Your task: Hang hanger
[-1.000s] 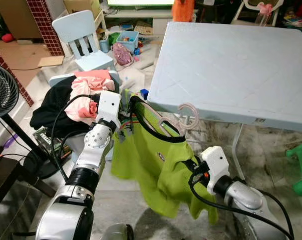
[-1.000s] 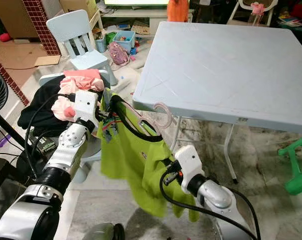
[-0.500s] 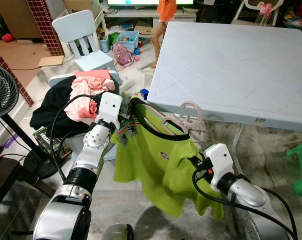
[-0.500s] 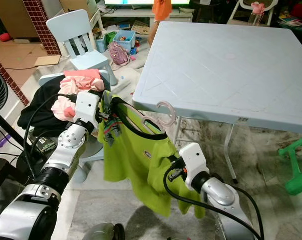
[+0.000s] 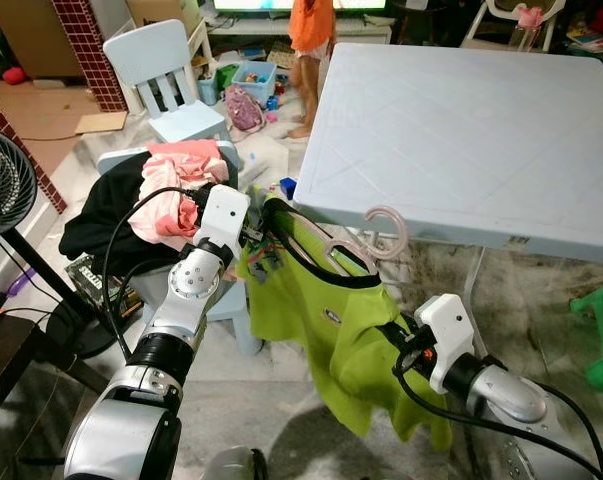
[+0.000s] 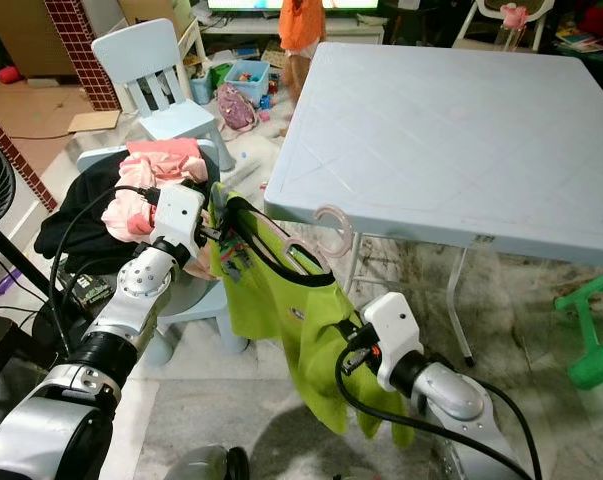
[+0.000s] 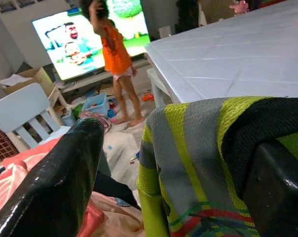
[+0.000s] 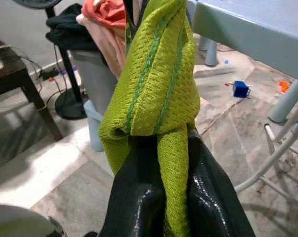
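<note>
Shifted slightly rightward since the earlier frame: lime shirt (image 5: pixel 356 340) on pink hanger (image 5: pixel 381 232), hook just off the table (image 5: pixel 461 130) front edge, left gripper (image 5: pixel 264 208) clamped on collar, right gripper (image 5: pixel 393 335) pinching the shirt's side; carrying step, next needing a rail.

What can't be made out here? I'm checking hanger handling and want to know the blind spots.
- Pink hanger: the hook shows in the eye views; the green shirt covers its arms.
- Left gripper: left wrist view, shirt collar lies between the fingers; contact with the hanger is hidden.
- Right gripper: right wrist view, pinches shirt fabric; anything inside the fold is hidden.
- Table: right side cut off.
</note>
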Available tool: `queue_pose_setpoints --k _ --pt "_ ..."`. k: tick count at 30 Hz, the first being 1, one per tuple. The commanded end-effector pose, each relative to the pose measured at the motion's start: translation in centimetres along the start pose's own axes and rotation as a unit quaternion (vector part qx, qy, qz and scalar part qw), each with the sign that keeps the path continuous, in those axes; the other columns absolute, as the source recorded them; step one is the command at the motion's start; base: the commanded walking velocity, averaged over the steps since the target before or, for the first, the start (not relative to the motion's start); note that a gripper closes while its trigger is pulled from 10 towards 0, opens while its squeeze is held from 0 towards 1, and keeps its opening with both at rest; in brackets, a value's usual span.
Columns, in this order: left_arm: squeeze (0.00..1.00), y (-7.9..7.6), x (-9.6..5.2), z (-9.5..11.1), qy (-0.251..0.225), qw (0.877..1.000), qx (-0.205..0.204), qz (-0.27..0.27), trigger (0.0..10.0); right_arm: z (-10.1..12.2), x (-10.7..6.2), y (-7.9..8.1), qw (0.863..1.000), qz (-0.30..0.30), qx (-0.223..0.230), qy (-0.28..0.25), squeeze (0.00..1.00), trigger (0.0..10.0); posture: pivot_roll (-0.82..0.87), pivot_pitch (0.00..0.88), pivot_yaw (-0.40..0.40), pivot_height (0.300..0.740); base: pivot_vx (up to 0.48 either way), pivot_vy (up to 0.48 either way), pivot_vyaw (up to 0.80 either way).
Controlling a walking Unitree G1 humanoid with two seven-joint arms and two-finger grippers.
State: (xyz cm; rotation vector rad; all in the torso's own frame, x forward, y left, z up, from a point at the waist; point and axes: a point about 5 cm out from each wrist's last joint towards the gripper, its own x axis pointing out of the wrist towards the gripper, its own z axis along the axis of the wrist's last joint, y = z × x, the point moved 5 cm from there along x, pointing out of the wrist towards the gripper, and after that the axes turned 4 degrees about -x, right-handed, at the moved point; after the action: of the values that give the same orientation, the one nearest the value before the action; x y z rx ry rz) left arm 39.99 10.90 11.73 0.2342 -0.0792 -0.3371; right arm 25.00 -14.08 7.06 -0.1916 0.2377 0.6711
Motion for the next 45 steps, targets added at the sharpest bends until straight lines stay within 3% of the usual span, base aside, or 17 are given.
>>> queue_pose_setpoints --k 1,4,7,11,14,17,19,20,23,29,31,35,40,45 --pt "0.00 4.0 -0.5 -0.4 0.015 0.998 0.014 0.058 10.0 0.3 -1.4 -1.7 1.000 -0.024 -0.020 -0.004 0.00 10.0 -0.10 0.000 0.041 0.740 0.000 0.000 0.00" --pt "0.00 4.9 -0.7 -0.4 0.019 0.997 0.014 0.069 10.0 -1.0 -2.6 -2.8 0.998 -0.036 -0.041 0.023 0.00 10.0 -0.10 0.000 0.039 0.740 0.000 0.000 0.00" --pt "0.00 5.9 -1.0 -0.4 0.020 0.997 0.021 0.075 10.0 -3.0 -5.4 -5.1 0.993 -0.062 -0.071 0.071 0.00 10.0 -0.10 0.000 0.041 0.740 0.000 0.000 0.00" --pt "0.00 5.6 -1.1 -0.9 0.031 0.997 0.015 0.063 10.0 -2.5 -6.7 -7.4 0.989 -0.106 -0.070 0.071 0.00 10.0 -0.11 0.000 0.045 0.740 0.000 0.000 0.00" --pt "0.00 5.1 -1.1 -1.2 0.039 0.998 0.013 0.050 10.0 -1.9 -6.6 -7.9 0.989 -0.119 -0.065 0.058 0.00 10.0 -0.11 0.000 0.045 0.740 0.000 0.000 0.00" --pt "0.00 4.5 -1.0 -1.5 0.044 0.998 0.010 0.039 10.0 -1.4 -6.3 -7.9 0.989 -0.123 -0.061 0.047 0.00 10.0 -0.11 0.000 0.045 0.740 0.000 0.000 0.00" --pt "0.00 2.6 -0.9 -2.2 0.060 0.998 -0.003 0.004 10.0 0.5 -4.9 -7.4 0.991 -0.126 -0.037 -0.001 0.00 10.0 -0.11 0.000 0.046 0.740 0.000 0.000 0.00" --pt "0.00 2.6 -0.9 -2.2 0.060 0.998 -0.003 0.004 10.0 0.5 -4.9 -7.4 0.991 -0.126 -0.037 -0.001 0.00 10.0 -0.11 0.000 0.046 0.740 0.000 0.000 0.00" --pt "0.00 -0.1 -1.1 -3.2 0.076 0.996 -0.021 -0.039 10.0 4.2 -2.9 -5.8 0.991 -0.110 0.000 -0.078 0.00 10.0 -0.11 0.000 0.047 0.740 0.000 0.000 0.00" --pt "0.00 -1.0 -0.8 -2.9 0.066 0.997 -0.010 -0.038 10.0 6.1 -2.2 -4.5 0.990 -0.086 0.022 -0.110 0.00 10.0 -0.11 0.000 0.046 0.740 0.000 0.000 0.00" --pt "0.00 -1.5 -0.4 -2.2 0.051 0.998 -0.025 -0.037 10.0 7.0 -1.8 -4.1 0.989 -0.079 0.033 -0.124 0.00 10.0 -0.11 0.000 0.045 0.740 0.000 0.000 0.00" --pt "0.00 -1.7 0.0 -1.2 0.032 0.998 -0.032 -0.037 10.0 6.9 -1.5 -3.4 0.990 -0.070 0.032 -0.117 0.00 10.0 -0.11 0.000 0.046 0.740 0.000 0.000 0.00" --pt "0.00 -1.4 0.6 0.9 -0.007 0.998 -0.053 -0.023 10.0 4.2 -1.3 -2.3 0.997 -0.064 0.004 -0.052 0.00 10.0 -0.11 0.000 0.046 0.740 0.000 0.000 0.00" --pt "0.00 -1.4 0.6 1.2 -0.016 0.998 -0.057 -0.021 10.0 3.5 -1.1 -1.9 0.997 -0.066 0.013 -0.041 0.00 10.0 -0.11 0.000 0.046 0.740 0.000 0.000 0.00"
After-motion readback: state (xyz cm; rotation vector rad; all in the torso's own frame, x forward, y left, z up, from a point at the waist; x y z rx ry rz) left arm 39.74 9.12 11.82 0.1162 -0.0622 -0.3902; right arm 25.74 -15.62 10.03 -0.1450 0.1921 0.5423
